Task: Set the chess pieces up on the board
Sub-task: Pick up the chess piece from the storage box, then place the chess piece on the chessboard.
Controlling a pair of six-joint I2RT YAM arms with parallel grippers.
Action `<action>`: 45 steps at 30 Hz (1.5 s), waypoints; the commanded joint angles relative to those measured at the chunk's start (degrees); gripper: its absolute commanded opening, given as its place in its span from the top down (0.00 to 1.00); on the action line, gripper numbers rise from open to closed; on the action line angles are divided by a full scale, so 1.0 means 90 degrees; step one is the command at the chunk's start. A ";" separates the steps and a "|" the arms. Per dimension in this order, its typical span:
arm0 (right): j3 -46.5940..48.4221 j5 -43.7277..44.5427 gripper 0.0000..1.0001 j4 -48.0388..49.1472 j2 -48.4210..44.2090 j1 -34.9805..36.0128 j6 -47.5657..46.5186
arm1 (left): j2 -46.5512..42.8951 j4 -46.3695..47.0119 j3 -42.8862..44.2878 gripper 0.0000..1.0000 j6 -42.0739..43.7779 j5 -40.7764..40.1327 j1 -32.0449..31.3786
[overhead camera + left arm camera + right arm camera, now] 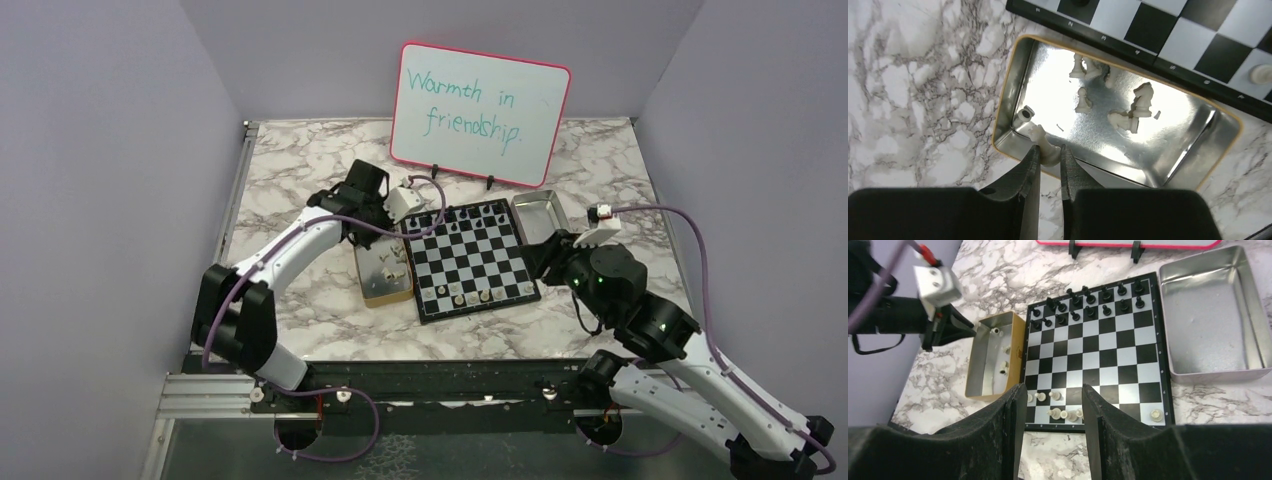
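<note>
The chequered board lies mid-table and also shows in the right wrist view. Black chessmen fill its two far rows. Several cream chessmen stand on the near rows, with one alone at the near right corner. My left gripper is shut on a cream piece at the far-left corner of the tan box. More cream pieces lie inside it. My right gripper is open and empty, above the board's right edge.
The tan box touches the board's left edge. An empty silver tray sits at the board's far right corner. A pink-framed whiteboard stands behind the board. Grey walls close in on both sides.
</note>
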 commanded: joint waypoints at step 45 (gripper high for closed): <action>0.1738 -0.4707 0.53 0.1150 0.4738 -0.0013 0.0961 | -0.3275 0.3927 -0.3143 1.00 -0.0737 0.5290 -0.0595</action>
